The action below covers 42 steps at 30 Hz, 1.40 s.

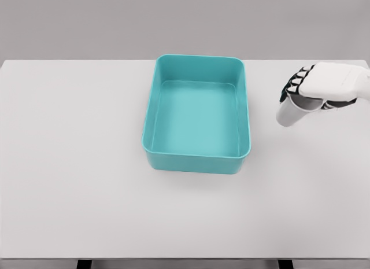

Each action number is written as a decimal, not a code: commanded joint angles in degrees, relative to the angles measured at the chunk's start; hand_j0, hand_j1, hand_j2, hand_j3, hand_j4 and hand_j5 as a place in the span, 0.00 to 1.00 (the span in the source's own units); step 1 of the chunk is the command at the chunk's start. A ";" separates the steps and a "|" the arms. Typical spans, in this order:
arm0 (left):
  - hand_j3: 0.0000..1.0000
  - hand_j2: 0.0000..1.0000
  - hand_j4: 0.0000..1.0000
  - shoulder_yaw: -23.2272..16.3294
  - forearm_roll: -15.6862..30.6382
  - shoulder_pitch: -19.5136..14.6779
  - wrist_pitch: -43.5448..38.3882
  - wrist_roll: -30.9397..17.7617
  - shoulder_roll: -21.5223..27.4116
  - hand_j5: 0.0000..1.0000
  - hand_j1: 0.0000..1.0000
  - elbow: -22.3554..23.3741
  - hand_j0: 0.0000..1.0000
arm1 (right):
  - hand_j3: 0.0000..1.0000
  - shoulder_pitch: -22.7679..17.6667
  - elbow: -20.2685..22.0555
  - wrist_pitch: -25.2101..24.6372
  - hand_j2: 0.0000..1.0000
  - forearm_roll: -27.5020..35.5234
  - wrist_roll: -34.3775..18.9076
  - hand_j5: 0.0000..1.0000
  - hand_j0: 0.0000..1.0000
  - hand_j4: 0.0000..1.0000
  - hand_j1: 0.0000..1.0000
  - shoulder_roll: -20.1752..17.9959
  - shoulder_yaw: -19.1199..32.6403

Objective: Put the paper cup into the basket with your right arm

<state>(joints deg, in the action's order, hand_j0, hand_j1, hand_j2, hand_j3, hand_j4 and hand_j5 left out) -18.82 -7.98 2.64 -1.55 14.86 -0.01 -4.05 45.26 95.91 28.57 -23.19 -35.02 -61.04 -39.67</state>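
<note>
A white paper cup (pixel 290 113) is at the right of the table, tilted, its rim up under my palm. My right hand (pixel 306 91) comes in from the right edge and its fingers are curled around the cup's upper part. The teal basket (pixel 156 95), a rectangular tub with nothing inside, stands in the middle of the table, left of the cup and apart from it. I cannot tell whether the cup's base touches the table. My left arm does not show.
The white table (pixel 75 165) spreads wide around the basket, with its front edge near the bottom of the view and its far edge behind the basket. A grey wall stands behind.
</note>
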 commanded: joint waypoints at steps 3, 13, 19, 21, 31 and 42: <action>1.00 1.00 1.00 0.01 -0.01 0.00 -0.03 0.00 0.01 1.00 1.00 0.01 1.00 | 0.76 0.79 -0.63 -1.41 0.76 0.16 0.02 0.76 0.76 0.76 0.76 1.80 0.47; 1.00 1.00 1.00 0.01 -0.01 0.00 -0.03 0.00 0.01 1.00 1.00 0.01 1.00 | 0.76 3.78 -0.28 -2.73 0.76 0.43 0.02 0.76 0.76 0.76 0.76 3.47 0.55; 1.00 1.00 1.00 0.01 -0.01 0.00 -0.03 0.00 0.01 1.00 1.00 0.01 1.00 | 0.75 5.18 -0.02 -3.61 0.75 0.43 0.02 0.75 0.75 0.75 0.75 4.53 0.55; 1.00 1.00 1.00 0.01 -0.01 0.00 -0.03 0.00 0.01 1.00 1.00 0.01 1.00 | 0.74 5.71 -0.02 -3.61 0.74 0.43 0.02 0.74 0.74 0.74 0.74 4.88 0.55; 1.00 1.00 1.00 0.01 -0.01 0.00 0.06 0.00 0.01 1.00 1.00 0.01 1.00 | 0.74 8.52 0.07 -4.40 0.74 0.51 0.02 0.74 0.74 0.74 0.74 8.83 0.38; 1.00 1.00 1.00 0.01 -0.01 0.00 -0.03 0.00 0.01 1.00 1.00 0.01 1.00 | 0.73 10.02 -0.02 -4.93 0.73 0.43 0.02 0.73 0.73 0.73 0.73 14.37 -0.50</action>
<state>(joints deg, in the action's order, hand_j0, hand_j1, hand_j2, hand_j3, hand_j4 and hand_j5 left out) -18.82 -7.98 2.64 -1.54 14.86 -0.01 -4.05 55.28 95.90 23.78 -22.82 -35.03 -47.32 -40.09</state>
